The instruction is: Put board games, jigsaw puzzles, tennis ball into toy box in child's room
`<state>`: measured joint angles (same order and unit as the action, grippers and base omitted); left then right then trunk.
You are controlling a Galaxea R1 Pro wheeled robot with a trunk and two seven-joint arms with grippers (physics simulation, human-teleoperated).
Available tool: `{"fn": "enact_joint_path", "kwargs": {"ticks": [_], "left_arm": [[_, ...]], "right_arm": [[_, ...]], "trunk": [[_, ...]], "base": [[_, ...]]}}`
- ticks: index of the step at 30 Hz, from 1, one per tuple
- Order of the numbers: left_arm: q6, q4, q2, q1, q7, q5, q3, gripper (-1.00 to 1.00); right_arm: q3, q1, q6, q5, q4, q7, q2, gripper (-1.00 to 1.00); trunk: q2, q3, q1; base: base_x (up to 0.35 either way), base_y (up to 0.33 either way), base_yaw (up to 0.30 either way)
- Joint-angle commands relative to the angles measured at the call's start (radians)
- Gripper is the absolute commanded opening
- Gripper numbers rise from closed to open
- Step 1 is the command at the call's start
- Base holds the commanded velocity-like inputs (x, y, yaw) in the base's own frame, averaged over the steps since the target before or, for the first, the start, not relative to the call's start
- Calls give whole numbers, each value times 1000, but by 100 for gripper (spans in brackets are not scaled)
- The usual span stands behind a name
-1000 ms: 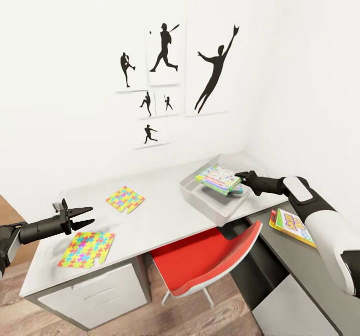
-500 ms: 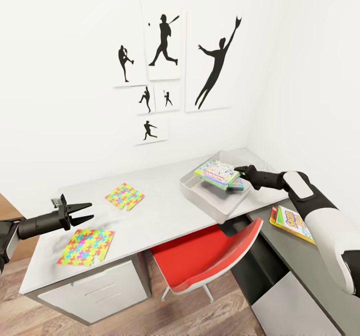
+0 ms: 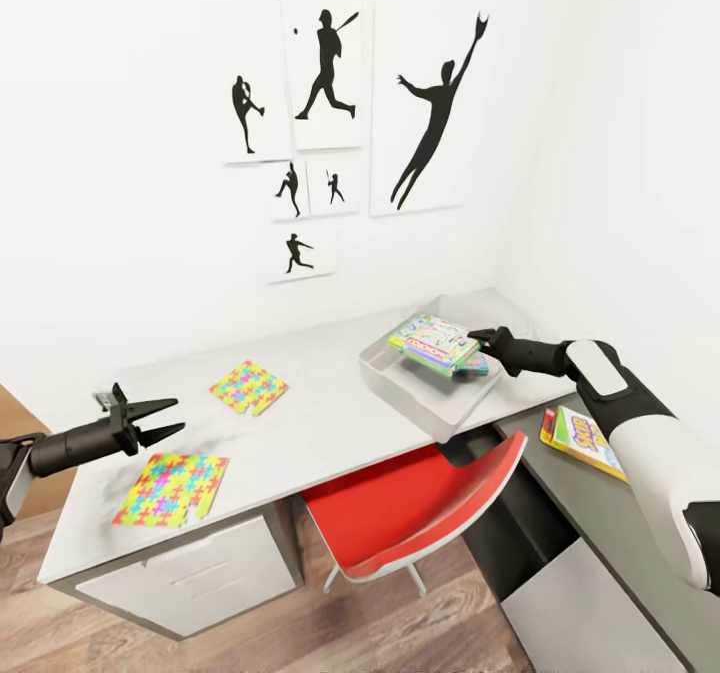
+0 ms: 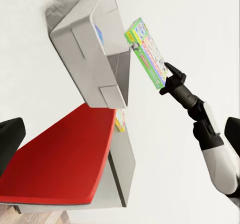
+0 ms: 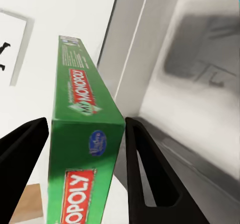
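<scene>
The green Monopoly board game hangs flat over the open grey toy box. Two bright jigsaw puzzles lie flat on the bench, well apart from it. Another board game lies on the side bench.

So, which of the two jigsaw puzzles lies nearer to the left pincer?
The larger puzzle at the table's front edge, just beside the left pincer; the smaller puzzle lies farther back.

Toy box open on top, board game over it; red chair blocks desk front; bare desktop between puzzles and box.
</scene>
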<state>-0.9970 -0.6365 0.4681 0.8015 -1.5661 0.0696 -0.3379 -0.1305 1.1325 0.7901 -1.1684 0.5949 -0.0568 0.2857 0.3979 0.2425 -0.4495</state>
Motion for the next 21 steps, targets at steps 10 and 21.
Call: {"fn": "enact_joint_path", "kwargs": {"ticks": [10,21], "left_arm": [[-13,-2,1,1,-5,29,2,100],[-13,-2,1,1,-5,30,2,100]], "right_arm": [[-4,1,4,7,36,-1,3,-100],[-4,1,5,7,37,-3,4,-100]], "trunk": [[2,19,-1],[2,37,-1]], "base": [[0,0,0],[49,0,0]]}}
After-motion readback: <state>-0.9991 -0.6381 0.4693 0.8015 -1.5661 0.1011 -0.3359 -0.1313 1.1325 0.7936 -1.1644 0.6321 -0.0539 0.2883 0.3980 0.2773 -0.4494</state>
